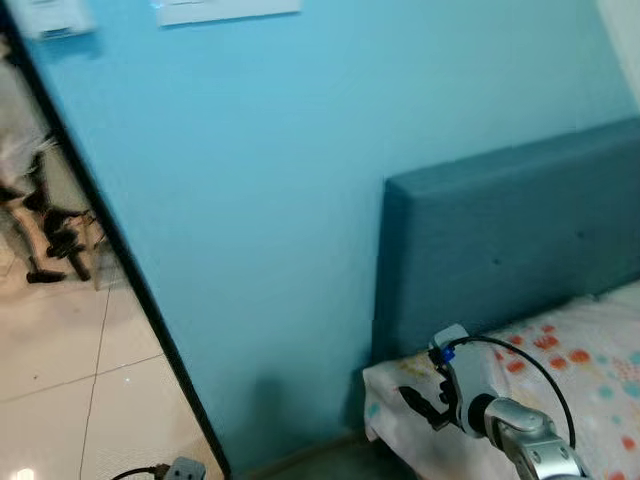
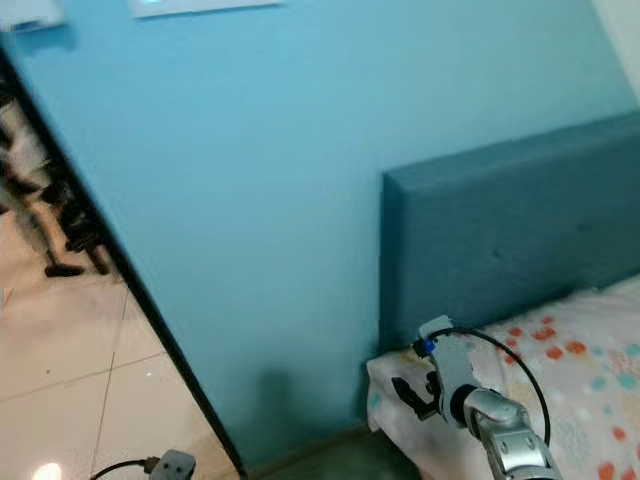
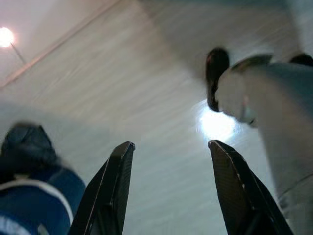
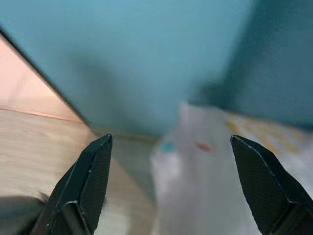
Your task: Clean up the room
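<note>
My right gripper (image 1: 418, 402) is raised at the lower right, open with nothing between its fingers, at the near corner of a bed (image 1: 575, 365) with a white sheet printed with coloured spots. In the right wrist view the same gripper (image 4: 171, 138) points at that blurred bed corner (image 4: 195, 161) and the blue wall behind it. My left gripper (image 3: 171, 144) hangs open over a pale wooden floor (image 3: 146, 88). A dark and blue soft thing (image 3: 29, 171) lies beside it, too blurred to name.
A blue padded headboard (image 1: 500, 240) stands against the light blue wall (image 1: 260, 200). A dark door frame (image 1: 120, 250) runs down the left, with tiled floor (image 1: 60, 360) and dark clutter (image 1: 55, 245) beyond. A grey part of my left gripper with a cable (image 1: 180, 468) shows above the floor.
</note>
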